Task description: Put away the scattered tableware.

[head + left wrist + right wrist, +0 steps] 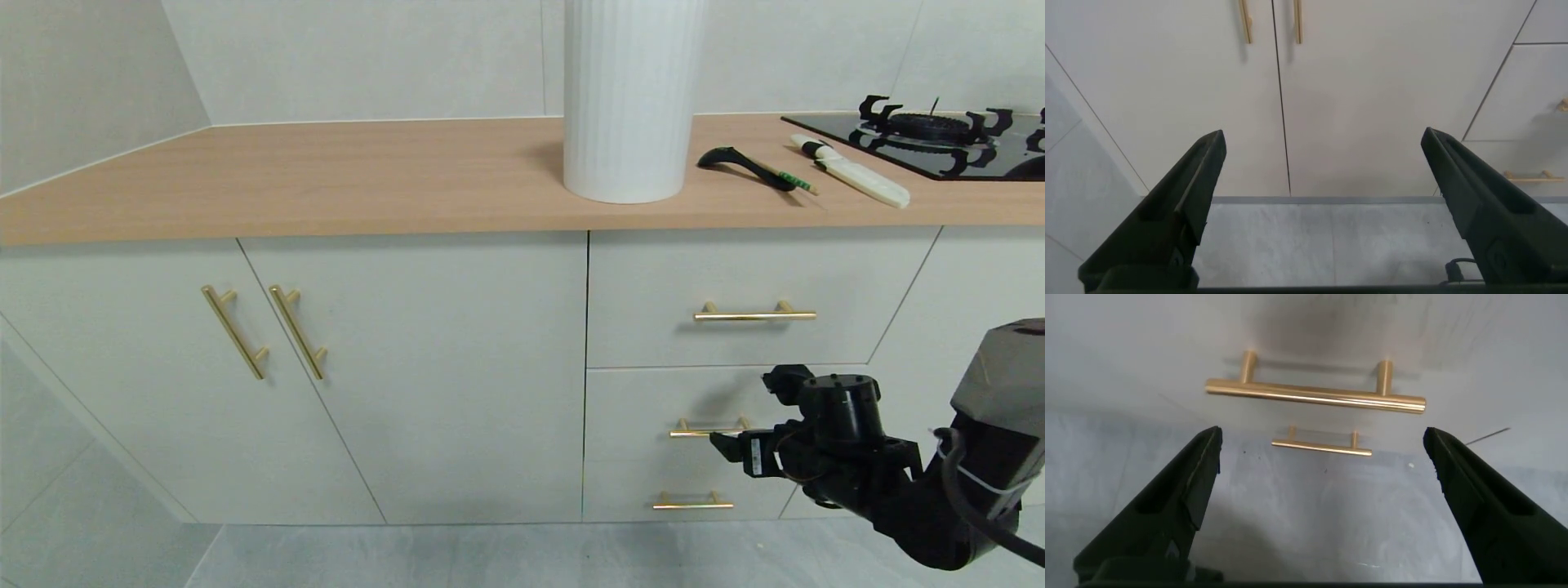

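Right pincer (1323,514): fingers wide apart, empty, low before the drawers, facing middle handle (1315,394). Handle just ahead, untouched; long axis level, parallel to the line from finger to finger, so probably calling for a wrist roll before closing.
Left pincer (1323,212): apart, empty, before the doors (1372,98), farther from that handle.
Spoon (743,162), chopsticks (793,180), knife (857,175): on counter (326,180), right end beside hob (939,135), well above both pincers; right arm nearer.
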You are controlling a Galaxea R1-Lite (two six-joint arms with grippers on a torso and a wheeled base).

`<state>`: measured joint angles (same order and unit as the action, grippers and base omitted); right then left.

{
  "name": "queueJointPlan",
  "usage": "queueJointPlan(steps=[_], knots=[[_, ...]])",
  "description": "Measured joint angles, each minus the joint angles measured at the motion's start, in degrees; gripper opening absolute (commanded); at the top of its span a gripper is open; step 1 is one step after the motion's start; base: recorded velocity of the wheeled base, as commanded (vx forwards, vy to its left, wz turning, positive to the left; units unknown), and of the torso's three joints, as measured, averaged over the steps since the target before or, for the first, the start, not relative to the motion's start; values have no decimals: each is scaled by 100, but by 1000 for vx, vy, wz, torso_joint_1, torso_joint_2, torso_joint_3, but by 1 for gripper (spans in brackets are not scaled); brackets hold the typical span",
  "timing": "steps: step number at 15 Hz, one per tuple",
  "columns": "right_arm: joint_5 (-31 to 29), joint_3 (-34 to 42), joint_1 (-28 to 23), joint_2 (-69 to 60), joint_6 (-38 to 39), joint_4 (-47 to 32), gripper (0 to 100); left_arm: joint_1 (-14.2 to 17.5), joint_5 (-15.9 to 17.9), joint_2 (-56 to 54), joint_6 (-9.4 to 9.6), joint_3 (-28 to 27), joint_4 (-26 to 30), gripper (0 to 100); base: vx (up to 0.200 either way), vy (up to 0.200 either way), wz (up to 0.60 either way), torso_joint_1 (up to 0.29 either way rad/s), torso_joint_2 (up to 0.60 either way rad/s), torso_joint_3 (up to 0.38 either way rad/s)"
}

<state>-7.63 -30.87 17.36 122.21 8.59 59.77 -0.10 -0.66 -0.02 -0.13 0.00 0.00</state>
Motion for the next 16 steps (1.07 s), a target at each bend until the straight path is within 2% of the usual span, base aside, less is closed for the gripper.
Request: queueJointPlan(steps=[4,7,12,16], knots=[[-169,-217,-5,266,169,9,100,2,0,0,0,0,0,100,0,0,0,0,0,0],[-542,-474,-6,505,293,39,100,0,-2,0,2,0,0,100,0,0,0,0,0,0],[-898,-855,-6,1042,300,411,100,2,-2,0,0,0,0,100,0,0,0,0,0,0],[-967,-1020,-6,1390,293,720,100,0,0,0,2,0,0,100,0,0,0,0,0,0]])
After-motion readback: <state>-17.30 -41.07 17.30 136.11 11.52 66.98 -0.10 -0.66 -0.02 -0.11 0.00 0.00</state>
